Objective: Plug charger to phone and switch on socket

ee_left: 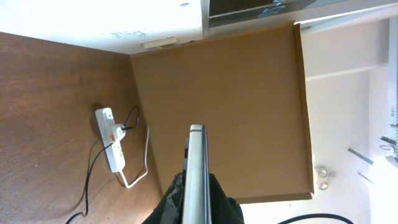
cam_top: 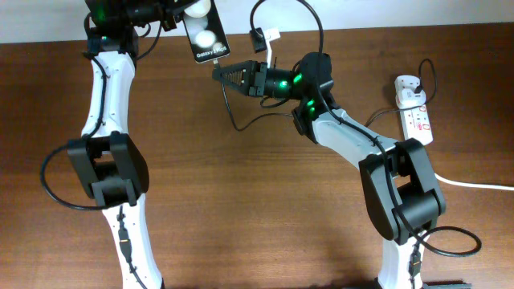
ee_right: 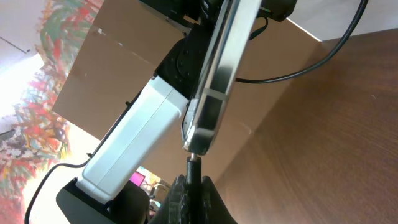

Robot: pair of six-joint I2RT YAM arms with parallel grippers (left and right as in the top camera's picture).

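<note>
My left gripper (cam_top: pixel 178 18) is shut on the phone (cam_top: pixel 205 36) and holds it above the table's far edge, with the glossy back facing the overhead camera. In the left wrist view the phone (ee_left: pixel 198 168) shows edge-on between the fingers. My right gripper (ee_right: pixel 191 186) is shut on the charger plug (ee_right: pixel 194 167). The plug's metal tip touches the port at the phone's lower end (ee_right: pixel 200 134). From above, the right gripper (cam_top: pixel 227 75) sits just below the phone's text end. The thin black charger cable (cam_top: pixel 241 126) hangs from it. The socket (cam_top: pixel 416 116) lies at the right.
A white adapter (cam_top: pixel 408 87) sits in the socket's far end, and a thick white cord (cam_top: pixel 474 185) runs off to the right. The socket (ee_left: pixel 112 142) also shows in the left wrist view. A brown board (ee_left: pixel 236 106) stands at each end of the table.
</note>
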